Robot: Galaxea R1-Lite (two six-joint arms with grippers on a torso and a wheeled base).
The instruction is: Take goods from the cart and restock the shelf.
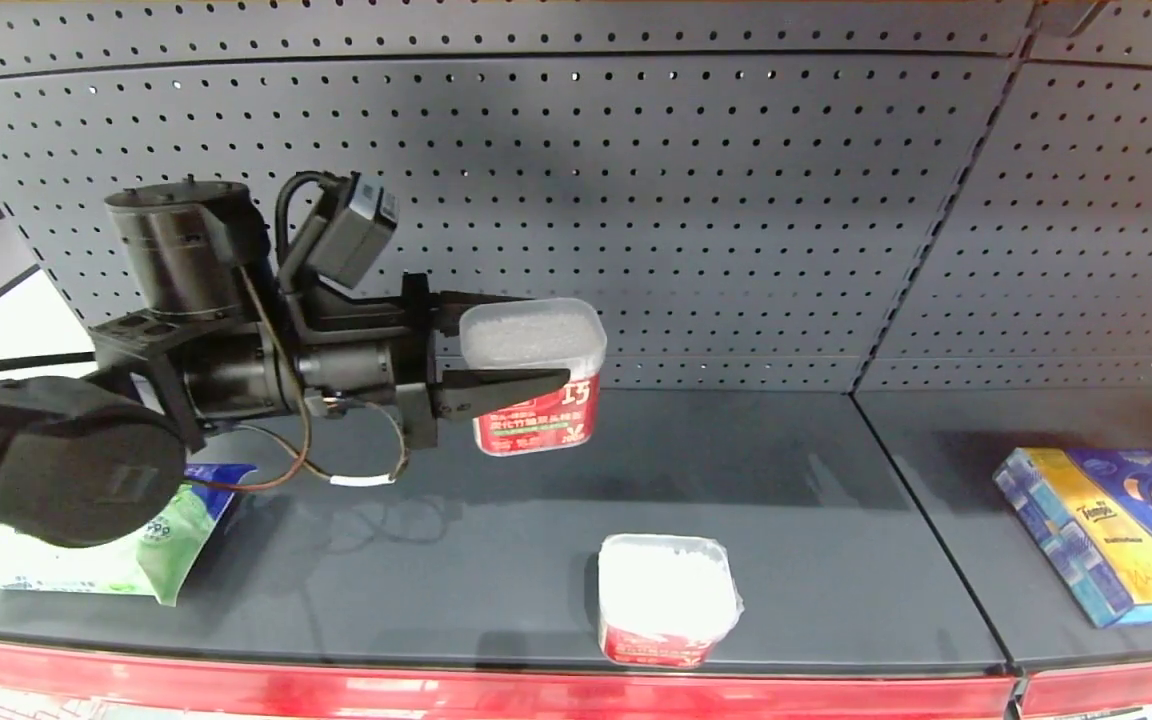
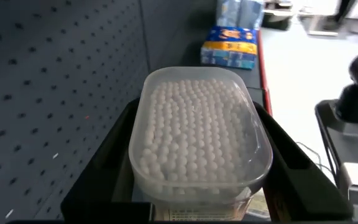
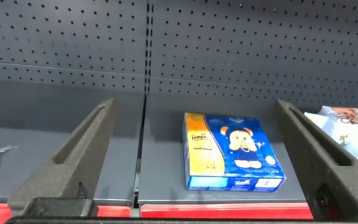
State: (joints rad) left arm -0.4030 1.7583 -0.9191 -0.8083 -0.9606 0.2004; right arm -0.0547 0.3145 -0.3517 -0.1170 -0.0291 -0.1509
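My left gripper (image 1: 521, 340) is shut on a clear tub of cotton swabs (image 1: 534, 378) with a red label, holding it upright above the dark shelf (image 1: 796, 520), close to the pegboard back wall. In the left wrist view the tub's lid (image 2: 199, 130) sits between the two black fingers (image 2: 107, 155). A second, identical tub (image 1: 666, 598) stands on the shelf near its front edge. My right gripper (image 3: 197, 155) is open with nothing in it, facing a blue and yellow tissue box (image 3: 232, 150) that lies flat on the right shelf section (image 1: 1116, 530).
A green and white soft pack (image 1: 96, 550) lies at the shelf's left end under my left arm. The perforated back wall (image 1: 696, 200) rises behind. A red price strip (image 1: 496, 690) runs along the front edge. Another patterned pack (image 3: 353, 127) lies beside the tissue box.
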